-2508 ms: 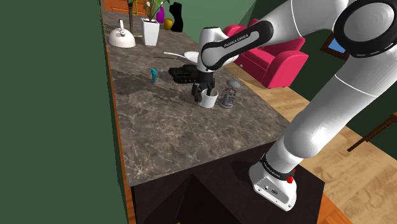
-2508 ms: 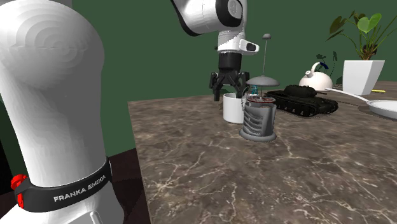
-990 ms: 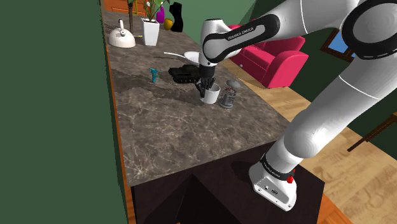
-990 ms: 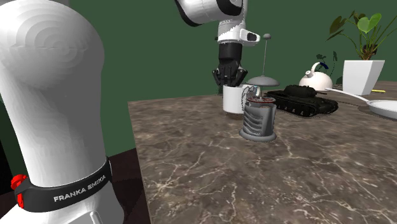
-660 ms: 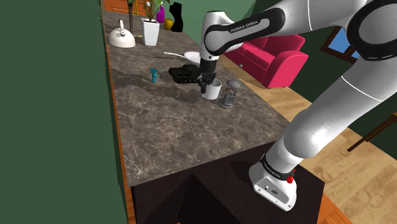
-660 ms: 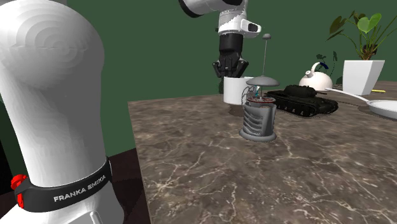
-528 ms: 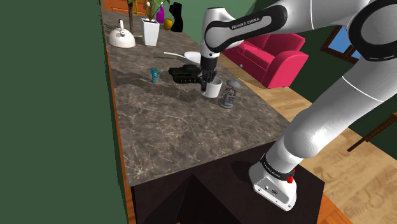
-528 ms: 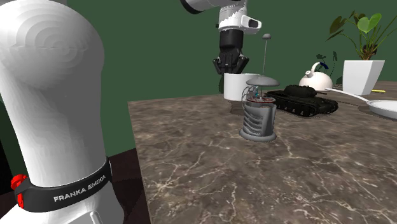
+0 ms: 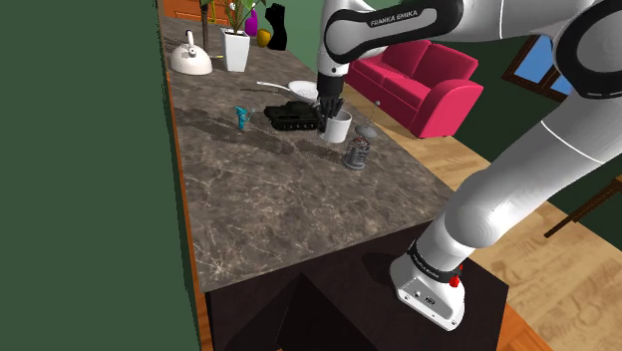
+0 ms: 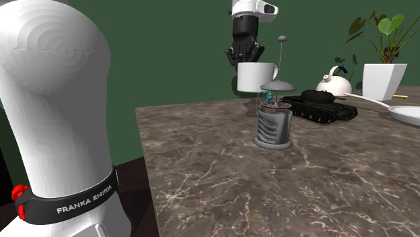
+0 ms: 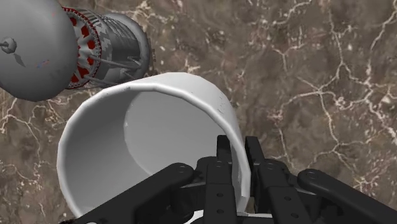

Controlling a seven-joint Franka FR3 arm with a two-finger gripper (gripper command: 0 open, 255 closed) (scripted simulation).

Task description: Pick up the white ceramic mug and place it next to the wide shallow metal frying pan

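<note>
The white mug (image 9: 339, 127) hangs in the air above the dark marble counter (image 9: 269, 214), clear of the surface. My black gripper (image 9: 327, 105) is shut on the mug's rim, one finger inside the wall and one outside, as the wrist view shows with the mug (image 11: 127, 140) and gripper (image 11: 240, 167). In the second exterior view the mug (image 10: 254, 77) floats under the gripper (image 10: 243, 57), higher than the press lid. The pale shallow frying pan (image 9: 299, 89) lies further back on the counter, beyond the toy tank; its rim (image 10: 407, 113) shows at the second exterior view's right edge.
A grey French press (image 9: 356, 152) (image 10: 273, 121) (image 11: 95, 44) stands just beside and below the mug. A dark toy tank (image 9: 292, 116) (image 10: 320, 106) sits between mug and pan. A white kettle (image 9: 191, 58), a potted plant (image 9: 236, 45) and a small blue object (image 9: 240, 118) stand further off.
The gripper closed on the mug's rim and has lifted it off the counter. The mug has risen steadily and drifted a little toward the tank and pan.
</note>
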